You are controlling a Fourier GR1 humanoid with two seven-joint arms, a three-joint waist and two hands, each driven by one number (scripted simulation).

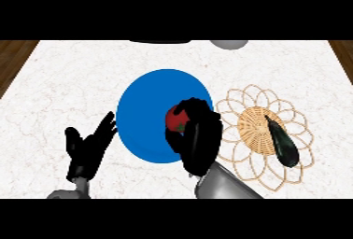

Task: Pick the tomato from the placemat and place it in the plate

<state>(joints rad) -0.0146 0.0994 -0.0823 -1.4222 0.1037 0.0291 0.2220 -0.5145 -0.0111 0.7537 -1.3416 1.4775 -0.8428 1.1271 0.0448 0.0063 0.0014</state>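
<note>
A red tomato [174, 119] shows over the right part of the blue plate [148, 105], mostly wrapped by my right hand [198, 135], whose fingers curl round it. Whether the tomato touches the plate I cannot tell. The woven placemat [257, 126] lies just right of the plate, and a dark eggplant [283, 142] rests on it. My left hand [88, 144] stands open with fingers up, left of the plate near the lower left.
A grey round object [229, 44] and a dark one [162, 41] sit at the counter's far edge. Brown wood [14, 51] borders the white counter top at both upper corners.
</note>
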